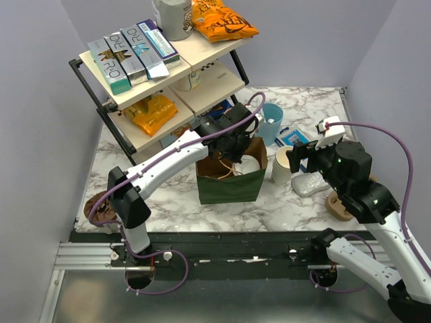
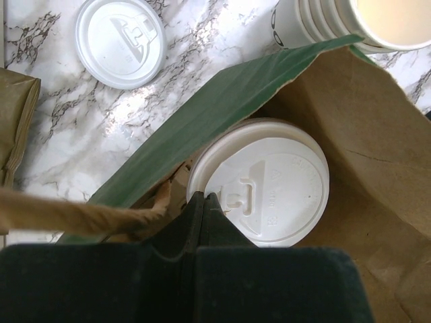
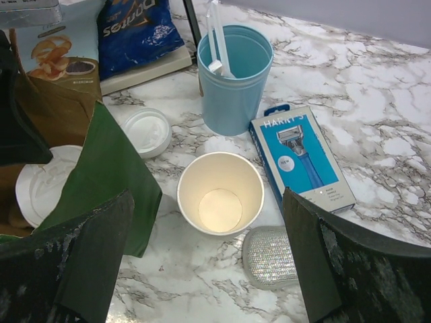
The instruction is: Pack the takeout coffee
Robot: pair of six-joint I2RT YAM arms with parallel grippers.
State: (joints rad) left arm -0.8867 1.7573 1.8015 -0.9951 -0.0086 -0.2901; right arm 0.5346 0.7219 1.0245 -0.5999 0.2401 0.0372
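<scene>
The small cream paper cup with the round white plastic lid (image 2: 262, 182) sits inside the green paper bag (image 2: 202, 114), right at the tips of the left fingers (image 2: 192, 225), which are pinched closed on nothing visible. The bag's brown paper handle (image 2: 67, 212) runs just beside them, so backing out could snag it and tip everything imo. The right fingers (image 3: 87, 262) hang wide open over the stack of lidless cream cups (image 3: 220, 202).

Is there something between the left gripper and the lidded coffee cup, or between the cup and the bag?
Nothing visible stands in the way. The takeout coffee already stands inside the green bag, and the shut left gripper hangs over its lid edge with nothing between. The bag's paper handle lies beside the gripper, not beneath it.
</scene>
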